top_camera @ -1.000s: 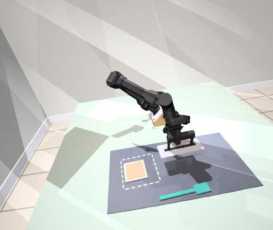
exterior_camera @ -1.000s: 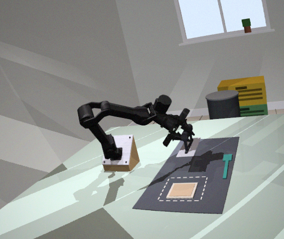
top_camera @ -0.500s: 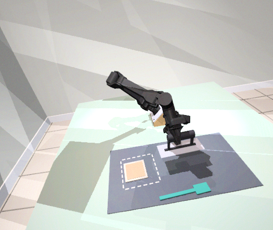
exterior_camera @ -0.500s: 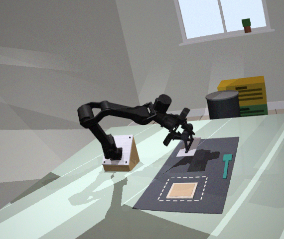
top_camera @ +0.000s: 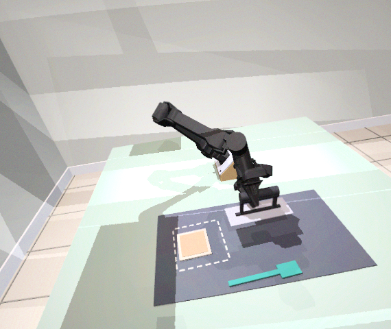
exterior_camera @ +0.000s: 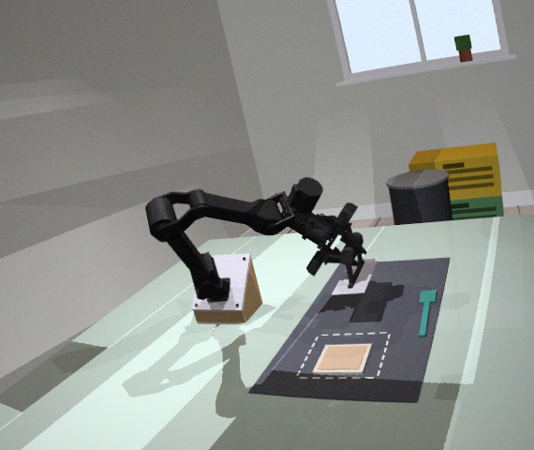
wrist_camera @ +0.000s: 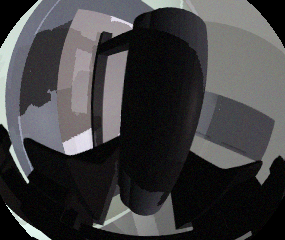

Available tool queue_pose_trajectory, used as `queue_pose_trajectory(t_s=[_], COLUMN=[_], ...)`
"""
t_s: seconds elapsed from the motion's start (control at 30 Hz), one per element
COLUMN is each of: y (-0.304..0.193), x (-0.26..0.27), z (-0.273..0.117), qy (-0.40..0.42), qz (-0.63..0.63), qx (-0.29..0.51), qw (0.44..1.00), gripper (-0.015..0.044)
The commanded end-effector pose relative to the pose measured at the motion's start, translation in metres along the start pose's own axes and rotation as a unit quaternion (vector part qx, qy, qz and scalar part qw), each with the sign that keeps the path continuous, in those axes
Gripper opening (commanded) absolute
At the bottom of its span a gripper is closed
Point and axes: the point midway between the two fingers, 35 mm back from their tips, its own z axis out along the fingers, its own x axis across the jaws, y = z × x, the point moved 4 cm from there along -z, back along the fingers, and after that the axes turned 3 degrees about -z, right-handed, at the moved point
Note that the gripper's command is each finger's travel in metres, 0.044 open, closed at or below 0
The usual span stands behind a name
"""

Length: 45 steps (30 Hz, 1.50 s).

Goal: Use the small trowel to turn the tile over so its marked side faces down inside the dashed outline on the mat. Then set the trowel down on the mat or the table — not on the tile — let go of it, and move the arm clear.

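Observation:
The tile point(top_camera: 193, 244) point(exterior_camera: 342, 358) lies flat on the mat point(top_camera: 330, 240) point(exterior_camera: 403, 358), its plain tan face with a pale rim up. It is inside the dashed outline point(top_camera: 217, 221) point(exterior_camera: 387, 333), close to one side. Its underside is hidden. My gripper point(top_camera: 254, 199) point(exterior_camera: 354, 249) point(wrist_camera: 148, 140) is shut on the black handle of the trowel point(top_camera: 232, 219) point(exterior_camera: 342, 289) point(wrist_camera: 164, 100). The trowel's pale rectangular blade is held a little above the mat, beside the outline and apart from the tile; its shadow falls on the mat.
A teal spatula-shaped tool point(top_camera: 288, 269) point(exterior_camera: 427, 297) lies on the mat near its front edge in the top view. The arm's wedge-shaped base block point(top_camera: 228, 173) point(exterior_camera: 221, 316) stands on the table point(top_camera: 117, 301) point(exterior_camera: 170, 412) behind the mat.

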Motion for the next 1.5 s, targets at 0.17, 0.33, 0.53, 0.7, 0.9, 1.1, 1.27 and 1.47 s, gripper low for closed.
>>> queue_pose_trajectory(t_s=[0.17,0.33,0.53,0.7,0.9,1.1,1.27,1.47], y=[-0.021,-0.055,-0.103,-0.144,-0.195,-0.248,-0.292,-0.342], x=[-0.009,-0.018,-0.018,-0.015,-0.009,0.001,0.013,0.031], z=[0.013,0.032,0.049,0.060,0.069,0.072,0.068,0.056], qy=[0.005,0.012,0.025,0.032,0.028,0.022,0.017,0.007], qz=[0.008,0.015,0.030,0.041,0.049,0.047,0.039,0.027], qx=[-0.006,-0.015,-0.012,-0.009,-0.011,-0.010,-0.007,-0.001], qw=[1.000,1.000,0.999,0.999,0.998,0.999,0.999,1.000], gripper=[0.0000,0.0000,0.0000,0.0000,0.0000,0.0000,0.0000,0.0000])
